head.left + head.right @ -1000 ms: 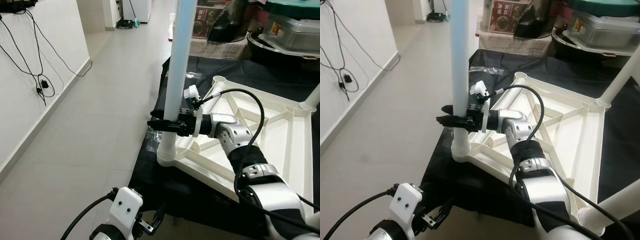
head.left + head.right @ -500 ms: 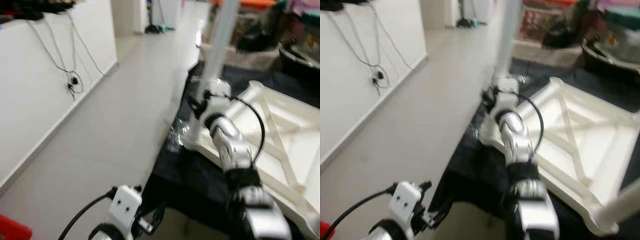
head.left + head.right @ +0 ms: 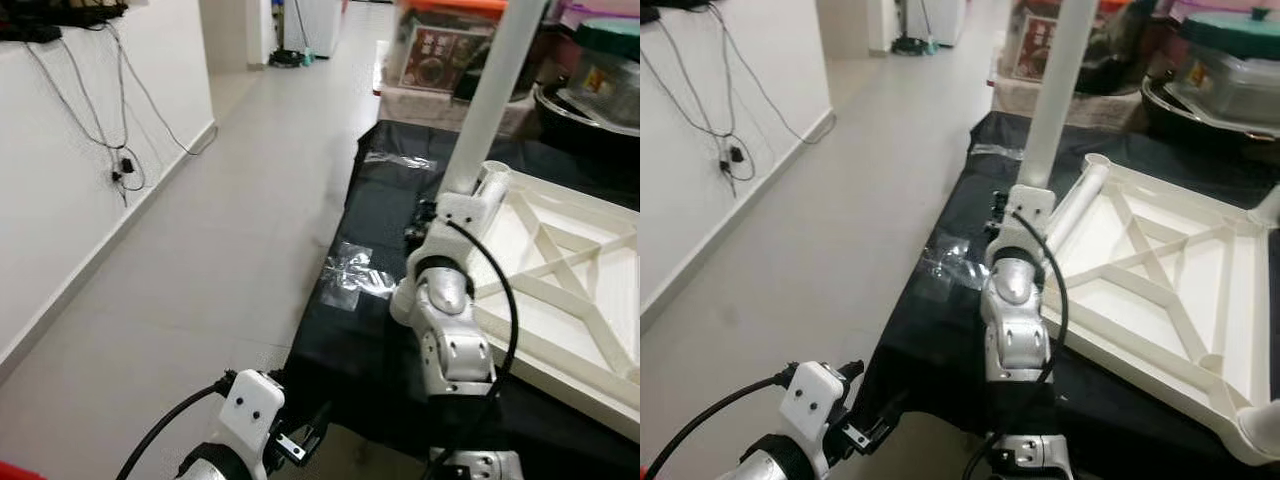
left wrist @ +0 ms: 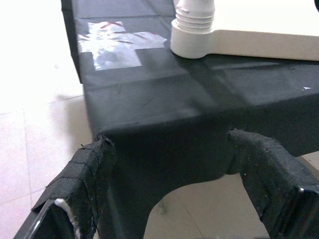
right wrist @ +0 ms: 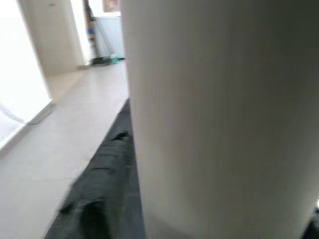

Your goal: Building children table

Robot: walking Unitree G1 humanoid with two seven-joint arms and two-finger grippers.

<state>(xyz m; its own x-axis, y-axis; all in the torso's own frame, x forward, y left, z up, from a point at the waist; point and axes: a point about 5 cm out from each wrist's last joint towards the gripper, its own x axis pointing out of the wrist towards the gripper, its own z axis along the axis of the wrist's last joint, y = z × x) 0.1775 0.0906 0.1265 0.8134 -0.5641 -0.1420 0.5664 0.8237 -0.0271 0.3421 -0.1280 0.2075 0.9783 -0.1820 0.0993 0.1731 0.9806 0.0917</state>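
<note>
The white table top (image 3: 560, 290) lay upside down on a black cloth (image 3: 375, 220), ribs facing up. A white leg (image 3: 490, 95) stood upright in the near-left corner socket (image 4: 193, 37), its long axis vertical and leaning slightly away from the floor side at the top.

The right gripper (image 3: 425, 215) sat against the foot of that leg, just above the socket (fingers hidden behind the wrist housing, so I could not tell whether they were clamped on the leg or slack). The right wrist view showed the leg's white surface very close up, which suggested contact or near contact.

The left gripper (image 4: 174, 194) hung low beside the cloth's near edge, fingers spread wide and holding nothing; from there the socket and its threaded collar lay ahead and above, well apart.

Judgement: the right arm was much the nearer to the leg, and any seating or twisting would act about the vertical axis, down into the socket. Strips of clear tape were stuck on the cloth just beside the socket corner.
</note>
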